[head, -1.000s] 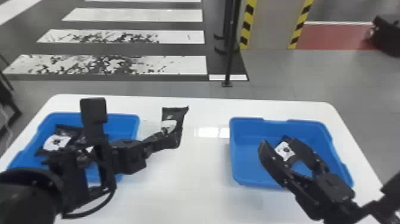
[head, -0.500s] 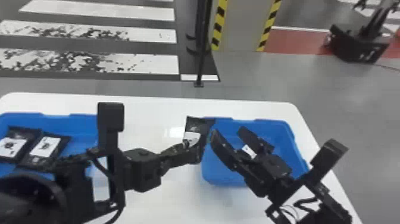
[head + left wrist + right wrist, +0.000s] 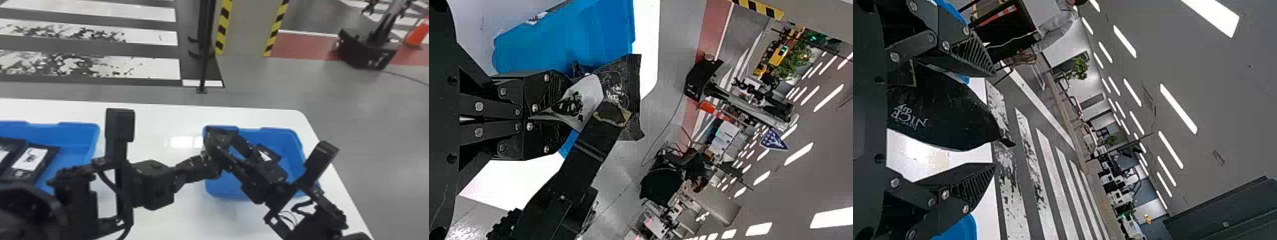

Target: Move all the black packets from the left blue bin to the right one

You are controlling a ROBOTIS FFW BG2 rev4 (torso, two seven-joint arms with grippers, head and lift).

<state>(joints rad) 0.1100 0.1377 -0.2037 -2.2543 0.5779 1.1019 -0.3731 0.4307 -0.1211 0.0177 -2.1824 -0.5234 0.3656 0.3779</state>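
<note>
"Black packet (image 3: 629, 77) is pinched in the left claw (image 3: 566, 109). What's new?"

"It has moved over the right bin (image 3: 223, 186)! The right claw (image 3: 993, 120) is spread around it, maybe to take it."

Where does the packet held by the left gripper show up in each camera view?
Head view: the packet is at the right blue bin's far left corner.
Left wrist view: the packet sticks out past the left gripper's fingertips.
Right wrist view: the packet lies between the right gripper's open fingers.
Shared landmark: the white table.
</note>
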